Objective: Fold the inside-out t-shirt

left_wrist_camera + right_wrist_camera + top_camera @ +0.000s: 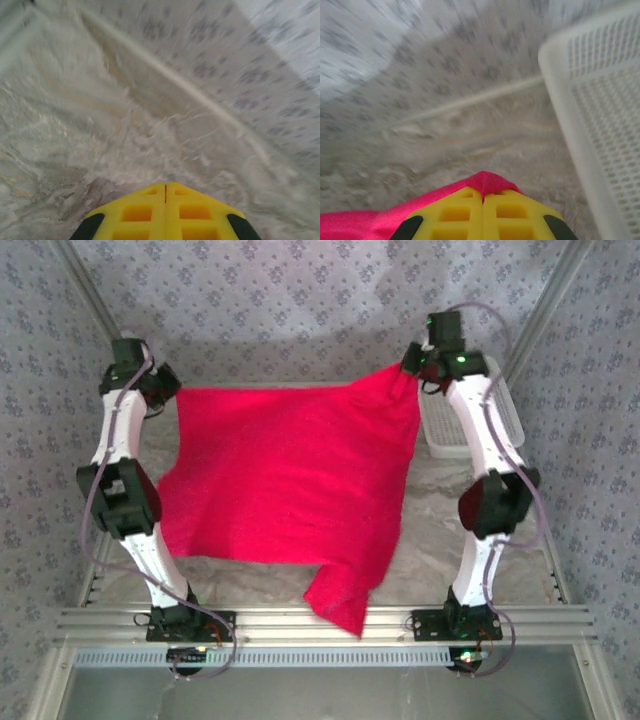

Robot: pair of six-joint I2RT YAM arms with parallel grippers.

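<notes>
T-shirt (290, 475) is spread in the air above the table (435, 535). Its top edge runs between the two arms at the far side, and one sleeve hangs over the near rail (260, 623).

Right gripper (483, 192) is clamped tight on the far right corner. Red cloth pokes out past its fingertips, and from above the corner bunches to a point there. Left gripper (165, 187) is fully closed too and sits at the far left corner seen from above. Its own camera shows no red between the fingers, so I can't tell if it has cloth.

Step looks like squaring the cloth up before the first fold.
- Confirm the left grip first. If it's empty, pulling with the right alone will just skew things.
- Move both corners together at matched height and speed.
- Keep the top edge taut, not stretched.

Room:
- Basket (437, 435) sits just beside the right gripper on its outer side, so it's a snag risk. Keep that arm's motion inward.
- Back wall is close behind both grippers, so the dangling sleeve likely has to come up by lifting, not by dragging back.
- Open room is mid-table and toward the near side.
</notes>
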